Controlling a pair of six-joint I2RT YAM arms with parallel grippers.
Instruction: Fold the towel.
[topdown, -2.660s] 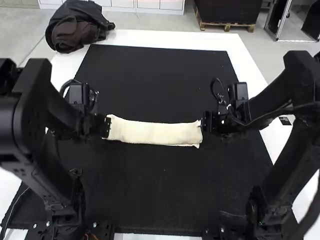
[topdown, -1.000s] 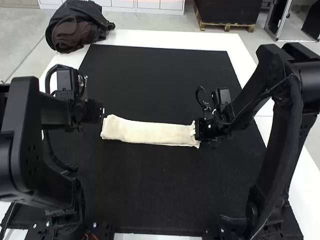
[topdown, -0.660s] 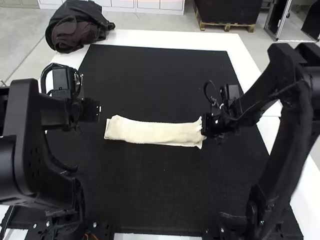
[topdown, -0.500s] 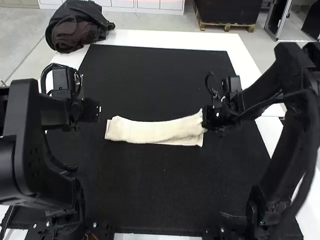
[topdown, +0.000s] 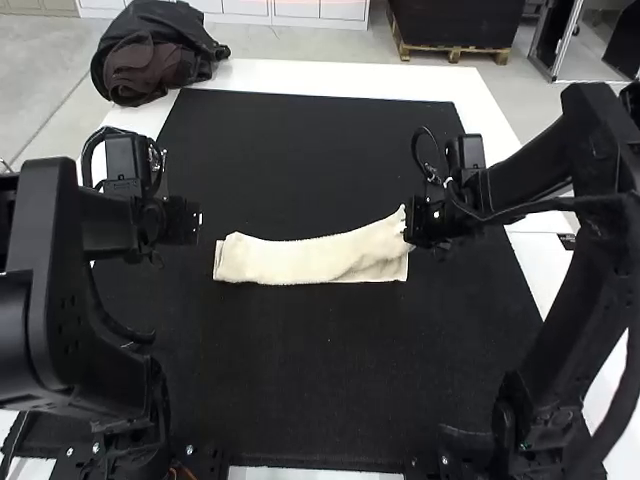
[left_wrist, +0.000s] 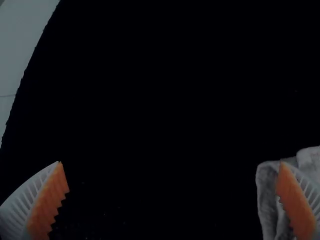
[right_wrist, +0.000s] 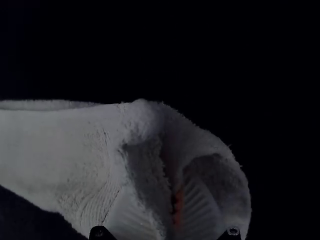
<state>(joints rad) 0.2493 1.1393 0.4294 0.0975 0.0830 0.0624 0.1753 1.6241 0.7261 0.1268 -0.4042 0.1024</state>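
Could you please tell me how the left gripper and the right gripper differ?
The left gripper is open, while the right gripper is closed on the towel. The left gripper is empty, off one end of the towel, whereas the right gripper holds the other end. Both have white ribbed fingers with orange pads.

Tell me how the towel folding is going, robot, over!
Left pincer open, holding nothing. Right pincer shut on the end of the towel. Towel in a long folded strip. Dark bundle far left, away from it. Over.
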